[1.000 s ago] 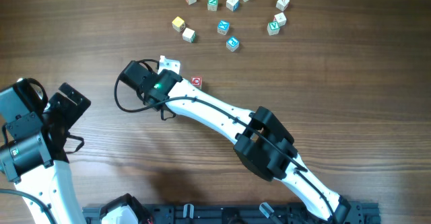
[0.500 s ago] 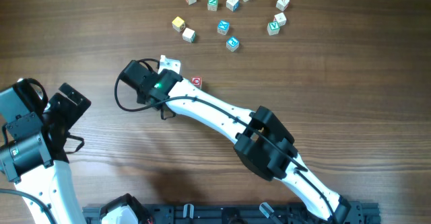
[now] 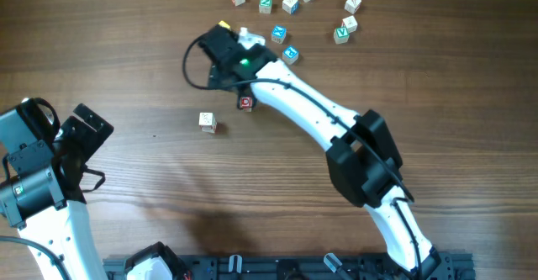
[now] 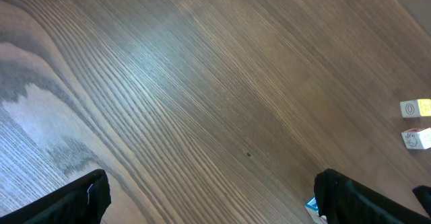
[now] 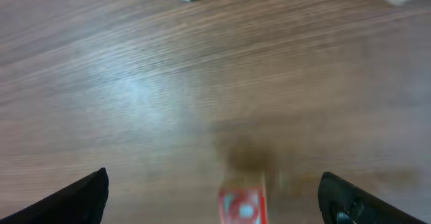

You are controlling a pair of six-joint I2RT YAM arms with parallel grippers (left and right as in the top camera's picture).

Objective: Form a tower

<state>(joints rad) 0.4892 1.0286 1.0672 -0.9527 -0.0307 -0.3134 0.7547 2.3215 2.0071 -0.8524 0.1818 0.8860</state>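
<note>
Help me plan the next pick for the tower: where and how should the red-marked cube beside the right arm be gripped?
Grip the red-marked cube by two opposite side faces, coming straight down from above. It sits flat on the table, red face up, so its upright sides are likely parallel. No other cube touches it; the right arm passes close on one side.

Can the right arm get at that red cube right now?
Probably yes. The right gripper is open and the red cube sits on bare wood close by, nothing between them.
</note>
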